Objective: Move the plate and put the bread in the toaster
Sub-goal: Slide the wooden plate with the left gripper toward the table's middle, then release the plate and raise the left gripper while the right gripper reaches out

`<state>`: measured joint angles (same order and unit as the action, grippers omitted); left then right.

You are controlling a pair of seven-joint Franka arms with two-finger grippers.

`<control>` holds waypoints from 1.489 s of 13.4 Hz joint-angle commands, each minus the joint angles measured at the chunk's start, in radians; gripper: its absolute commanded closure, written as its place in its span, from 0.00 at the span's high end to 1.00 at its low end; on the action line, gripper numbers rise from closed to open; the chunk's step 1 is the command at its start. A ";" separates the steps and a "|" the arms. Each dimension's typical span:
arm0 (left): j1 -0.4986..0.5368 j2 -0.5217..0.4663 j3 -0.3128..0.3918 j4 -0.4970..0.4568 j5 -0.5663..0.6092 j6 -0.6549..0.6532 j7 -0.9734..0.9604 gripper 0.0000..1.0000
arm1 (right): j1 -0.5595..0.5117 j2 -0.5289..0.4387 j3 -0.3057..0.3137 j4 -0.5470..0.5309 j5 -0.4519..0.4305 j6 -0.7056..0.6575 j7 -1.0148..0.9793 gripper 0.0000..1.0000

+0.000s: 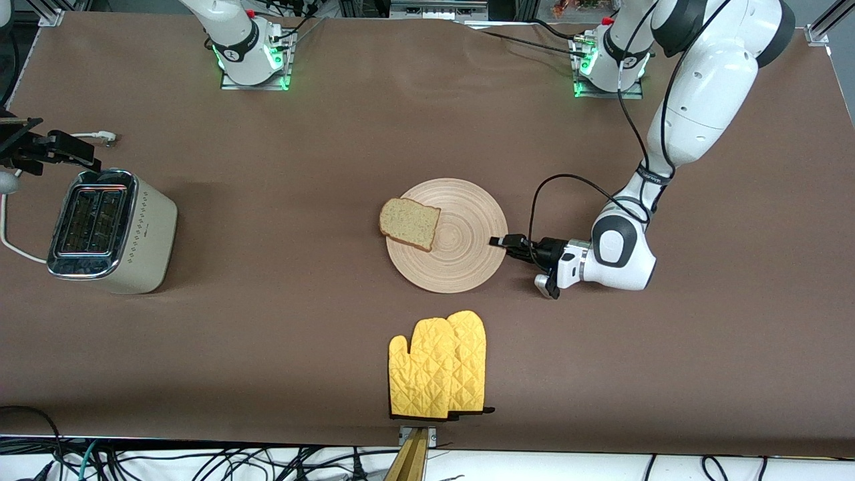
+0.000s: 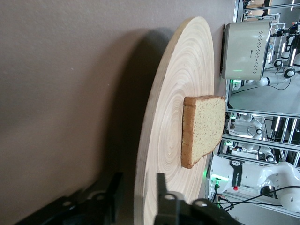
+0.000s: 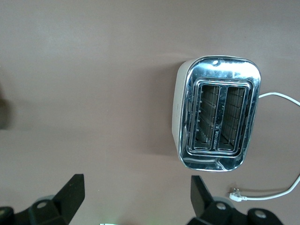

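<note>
Bread (image 1: pixel 410 223) is what the coming move turns on, and it lies on the edge of the plate (image 1: pixel 461 267) that faces the right arm's end of the table, slightly overhanging the rim. Going from the camera outward: a pair of yellow oven mitts (image 1: pixel 437 366) lies nearest, untouched. Next comes the round wooden plate at mid-table, flat on the cloth. The left gripper (image 1: pixel 499 242) sits low at the plate's rim on the side toward the left arm's end; in the left wrist view its fingers (image 2: pixel 161 194) straddle the rim, one above and one below, parted a little with a gap showing, so I judge the plate is not firmly pinched. From that gripper the bread lies straight across the plate.

The toaster (image 1: pixel 107 230) stands upright toward the right arm's end, well apart from the plate, its two slots empty. The right gripper (image 3: pixel 136 199) hovers over the toaster, jaws spread wide and holding nothing. That arm is likely the nearer one for carrying the slice to the slots.
</note>
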<state>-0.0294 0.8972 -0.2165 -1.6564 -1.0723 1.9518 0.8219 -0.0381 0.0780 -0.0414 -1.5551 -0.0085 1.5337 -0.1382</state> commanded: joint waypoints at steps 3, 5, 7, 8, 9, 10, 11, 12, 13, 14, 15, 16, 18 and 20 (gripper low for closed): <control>0.046 -0.093 0.019 0.000 0.125 -0.054 -0.004 1.00 | -0.009 0.000 0.006 0.007 -0.001 -0.001 0.003 1.00; 0.092 -0.109 0.017 0.042 0.256 -0.134 -0.079 1.00 | -0.009 0.000 0.006 0.007 -0.001 0.000 -0.003 1.00; 0.109 -0.127 0.020 0.117 0.375 -0.229 -0.134 1.00 | -0.009 0.000 0.006 0.007 -0.002 0.002 -0.006 1.00; 0.118 -0.150 0.019 0.139 0.437 -0.260 -0.176 1.00 | -0.009 0.000 0.006 0.007 -0.001 0.002 -0.005 1.00; 0.118 -0.187 0.019 0.151 0.498 -0.280 -0.225 1.00 | -0.009 0.000 0.006 0.007 -0.001 0.003 -0.003 1.00; 0.118 -0.217 0.019 0.153 0.547 -0.297 -0.287 1.00 | -0.009 0.002 0.006 0.007 0.001 0.008 -0.003 1.00; 0.115 -0.239 0.017 0.156 0.587 -0.310 -0.356 1.00 | -0.008 0.014 0.008 0.007 -0.001 0.006 -0.004 1.00; 0.111 -0.257 0.014 0.173 0.627 -0.321 -0.415 1.00 | -0.005 0.023 0.008 0.007 -0.001 0.006 0.000 1.00; 0.106 -0.279 0.010 0.203 0.673 -0.341 -0.464 1.00 | 0.000 0.023 0.009 0.006 -0.001 0.009 0.005 1.00; 0.100 -0.309 0.003 0.237 0.727 -0.388 -0.530 1.00 | 0.001 0.023 0.014 0.007 -0.001 0.009 0.008 1.00; 0.091 -0.351 0.000 0.263 0.791 -0.433 -0.615 1.00 | 0.003 0.023 0.015 0.007 0.001 0.009 0.008 1.00; 0.066 -0.398 -0.001 0.276 0.863 -0.464 -0.677 1.00 | 0.003 0.025 0.015 0.007 0.001 0.011 0.006 1.00; 0.028 -0.495 0.000 0.279 1.012 -0.487 -0.737 1.00 | 0.001 0.025 0.014 0.007 0.002 0.009 0.005 1.00; -0.027 -0.585 0.017 0.257 1.101 -0.496 -0.774 1.00 | 0.000 0.023 0.014 0.007 0.002 0.003 -0.004 1.00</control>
<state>-0.0076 0.4003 -0.2223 -1.3615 -0.0556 1.4669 0.0933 -0.0330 0.1070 -0.0324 -1.5547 -0.0082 1.5444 -0.1382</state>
